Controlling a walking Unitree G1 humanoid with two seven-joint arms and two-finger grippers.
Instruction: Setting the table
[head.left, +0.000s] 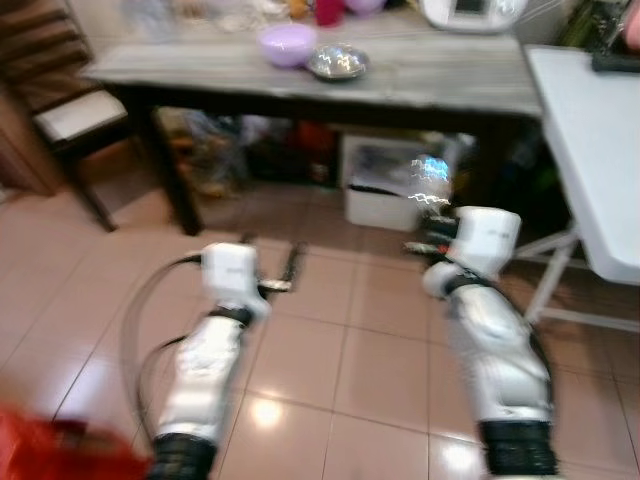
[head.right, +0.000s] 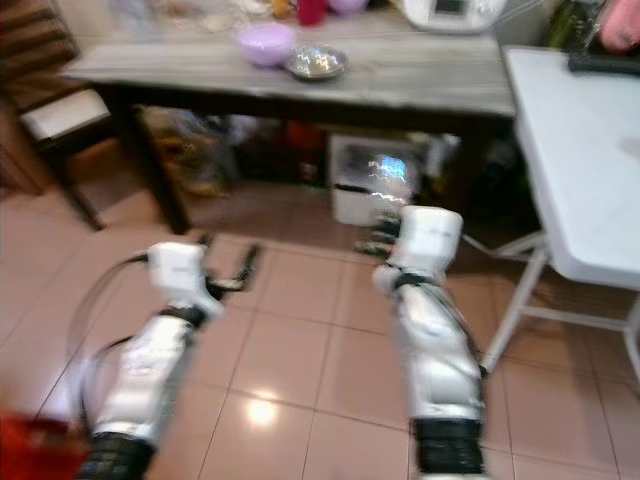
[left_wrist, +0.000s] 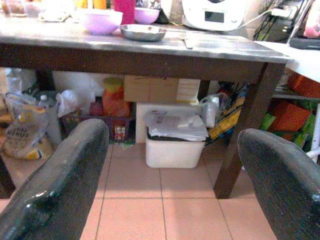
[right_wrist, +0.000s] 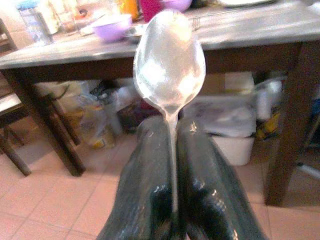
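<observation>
Steel catches the light nearest us: one spoon (right_wrist: 170, 65) is clamped by its handle between the two black fingers (right_wrist: 150, 200) of our right gripper (right_wrist: 172, 210), which are pressed together on it. Its long axis runs straight on from the fingers, bowl end forward and away from us, toward the table. Our left gripper (left_wrist: 170, 190) hangs over the tiled floor (head.left: 330, 340) with its two fingers spread wide and nothing between them. Farther off we see one white bin (left_wrist: 175, 145) under the dark wooden table (head.left: 420, 80), among bags and boxes. On the tabletop sit two purple bowls, the nearer one (head.left: 288, 43) just beside one steel dish (head.left: 338, 62), with a white appliance (left_wrist: 220, 12) behind. At our right stands one white folding table (head.left: 590, 140)
</observation>
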